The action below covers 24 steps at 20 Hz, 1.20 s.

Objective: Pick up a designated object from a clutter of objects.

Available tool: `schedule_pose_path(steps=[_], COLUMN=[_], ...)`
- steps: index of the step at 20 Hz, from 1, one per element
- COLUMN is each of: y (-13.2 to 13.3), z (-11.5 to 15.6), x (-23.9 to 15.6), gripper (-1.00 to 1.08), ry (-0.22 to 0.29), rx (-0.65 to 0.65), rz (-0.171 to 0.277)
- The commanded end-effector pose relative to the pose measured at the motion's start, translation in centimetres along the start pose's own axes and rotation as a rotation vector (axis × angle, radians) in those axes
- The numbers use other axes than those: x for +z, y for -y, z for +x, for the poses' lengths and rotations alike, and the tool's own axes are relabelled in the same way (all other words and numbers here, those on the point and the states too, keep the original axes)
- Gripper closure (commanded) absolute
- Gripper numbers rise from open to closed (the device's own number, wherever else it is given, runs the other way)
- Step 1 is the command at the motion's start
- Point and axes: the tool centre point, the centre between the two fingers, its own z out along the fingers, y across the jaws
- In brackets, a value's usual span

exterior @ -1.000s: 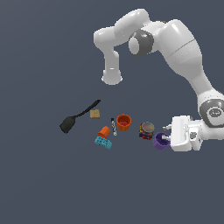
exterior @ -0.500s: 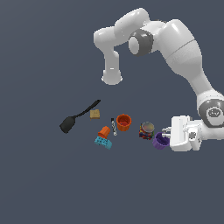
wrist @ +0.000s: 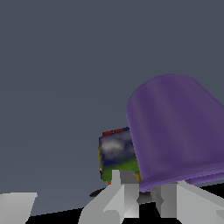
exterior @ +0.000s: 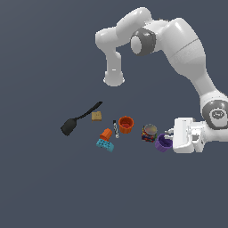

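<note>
The designated object, a purple cup (exterior: 163,143), stands at the exterior view's right end of the clutter of objects, just beside the multicoloured can (exterior: 149,132). My gripper (exterior: 170,137) reaches in from the right at floor height, with its white hand behind it. In the wrist view the purple cup (wrist: 175,131) takes up the lower right of the frame. The gripper (wrist: 146,199) has its two grey fingers (wrist: 120,197) close together on either side of the cup's rim wall, and it looks shut on that wall. The can (wrist: 116,155) shows behind the cup.
Left of the can lie an orange-red cup (exterior: 126,124), a thin grey item (exterior: 116,128), a small orange cup (exterior: 106,133), a teal toy brick (exterior: 105,144), a tan block (exterior: 96,116) and a black spatula (exterior: 78,120). The arm's base (exterior: 114,80) stands behind them.
The gripper's fingers have closed on the cup's rim; the hand has crept slightly towards the purple cup and stays at it. The cup and the other items have not moved.
</note>
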Motion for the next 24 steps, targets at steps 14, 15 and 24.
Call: schedule_pose_path(steps=[14,15,24], y=[-1.1,-1.2,-2.6], z=[-7.2,-8.1,-17.0], x=[-1.1,-1.3,-2.6], gripper=[1.08,1.08,1.08], ry=[-0.002,-0.002,-0.002], rx=[0.001,0.001,0.0], rz=[0.0,0.0,0.001])
